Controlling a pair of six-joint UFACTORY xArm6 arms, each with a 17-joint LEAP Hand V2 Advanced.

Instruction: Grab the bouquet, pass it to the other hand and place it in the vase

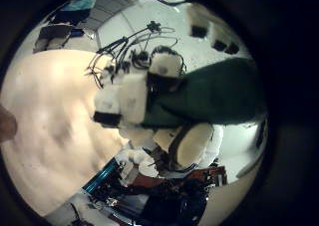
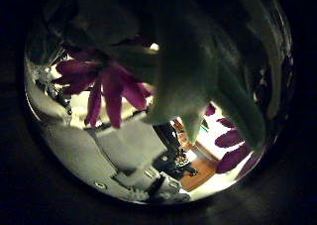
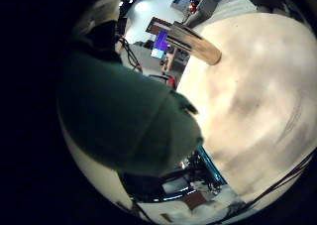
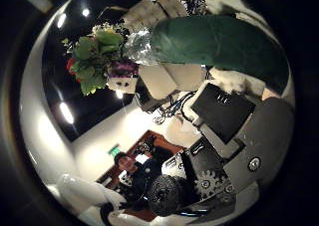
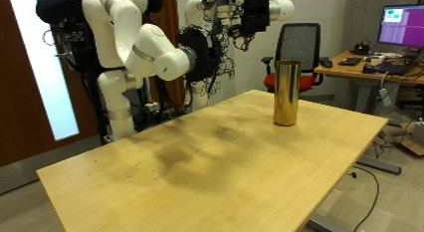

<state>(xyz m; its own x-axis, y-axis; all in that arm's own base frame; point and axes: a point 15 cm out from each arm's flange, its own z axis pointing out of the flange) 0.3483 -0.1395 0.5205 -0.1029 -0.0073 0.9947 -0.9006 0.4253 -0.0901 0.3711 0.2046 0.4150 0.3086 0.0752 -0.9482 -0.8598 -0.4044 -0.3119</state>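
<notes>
- The bouquet point(image 4: 100, 52) is held high in the air, well apart from the brass vase point(image 5: 285, 93) standing on the surface point(image 5: 199, 167).
- Both hands are against its green wrap point(image 1: 214, 92); I cannot tell which hand grips it.
- If that hand lets go too early in the passing, the bouquet may fall.

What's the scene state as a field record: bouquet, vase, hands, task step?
vase: tall gold cylindrical metal vase, upright on the light wooden table, no flowers in it
bouquet: wrapped bouquet of flowers, off the table, close to both palms
hands: both hands against the wrapper; which one grips it unclear
task step: bouquet not yet in vase
</notes>
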